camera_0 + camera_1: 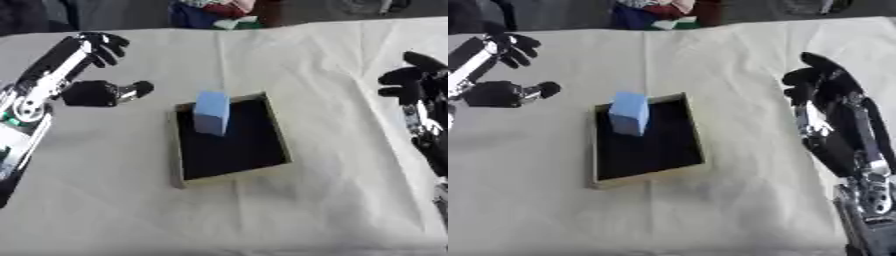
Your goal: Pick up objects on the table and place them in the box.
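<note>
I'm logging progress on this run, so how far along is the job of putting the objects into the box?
Done: a light blue block stands inside the box, at its far left corner. In hand: nothing. The left robot hand is raised over the cloth, left of the box, fingers relaxed and empty; the right robot hand is open and empty to the right. Left: no other loose object shows on the cloth-covered table, so the job looks finished.

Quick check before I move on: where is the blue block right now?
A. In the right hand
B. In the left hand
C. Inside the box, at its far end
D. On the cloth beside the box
C: the blue block stands inside the box against its far end, while the left hand and the right hand are both off to the sides, holding nothing.
</note>
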